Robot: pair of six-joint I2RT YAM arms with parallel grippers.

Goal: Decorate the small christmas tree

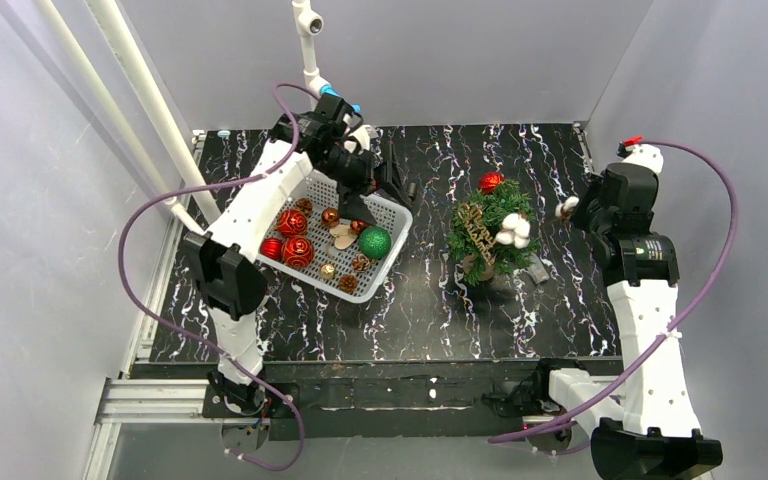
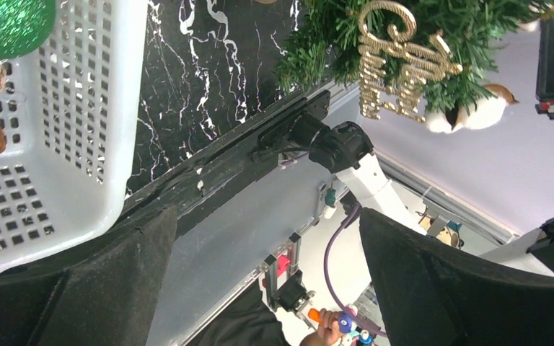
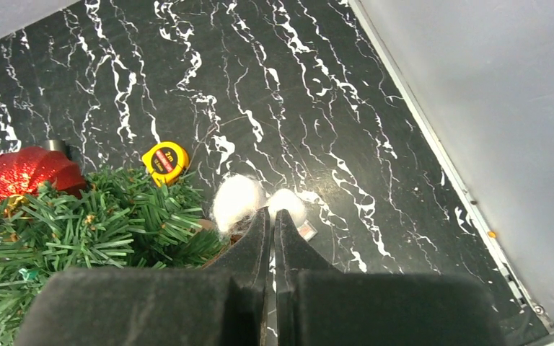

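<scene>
Top view: a black, white-veined marble-pattern table (image 1: 430, 300) is carrying a white perforated plastic basket (image 1: 311, 279) left of centre. The small christmas tree (image 1: 490, 235) is standing at the basket's 3 o'clock, apart from it. The left gripper (image 2: 265, 231) is hovering over the basket's 1 o'clock edge, its fingers spread wide and holding nothing. The right gripper (image 3: 271, 216) is sitting at the tree's 3 o'clock, its fingers pressing together on a white fluffy cotton-boll ornament (image 3: 238, 200). A shiny green ball ornament (image 1: 375, 243) is lying in the basket, and a red glitter ball (image 1: 490, 182) is resting at the tree's 12 o'clock.
</scene>
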